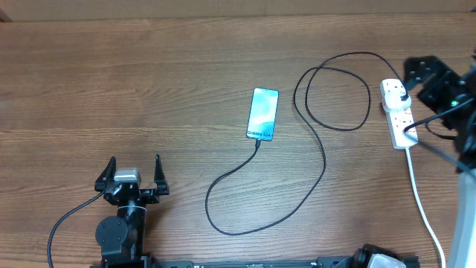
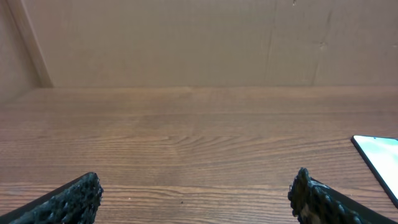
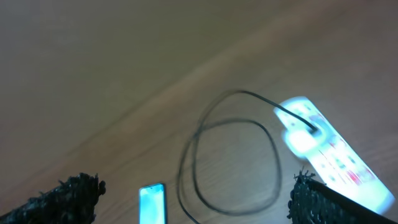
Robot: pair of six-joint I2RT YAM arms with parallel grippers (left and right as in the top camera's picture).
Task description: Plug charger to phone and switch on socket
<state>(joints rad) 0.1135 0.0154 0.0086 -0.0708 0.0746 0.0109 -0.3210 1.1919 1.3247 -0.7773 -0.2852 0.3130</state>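
The phone (image 1: 263, 113) lies flat mid-table, its blue-teal screen up. The charger (image 1: 323, 165), a thin black cable, meets the phone's near end, loops toward the front edge, curls back and ends in a black plug on the socket (image 1: 398, 117), a white strip at the right. My right gripper (image 1: 418, 78) hovers open just beyond the socket's far end. Its blurred wrist view shows the phone (image 3: 152, 202), cable loop (image 3: 231, 160) and socket (image 3: 333, 152) below the open right gripper (image 3: 193, 183). My left gripper (image 1: 134, 162) rests open at front left, holding nothing; left gripper (image 2: 196, 186), phone's corner (image 2: 380, 157).
A thick white cord (image 1: 424, 205) runs from the socket toward the front right edge. The right arm's body (image 1: 465, 134) stands at the right border. A cardboard wall (image 2: 186, 43) closes the table's far side.
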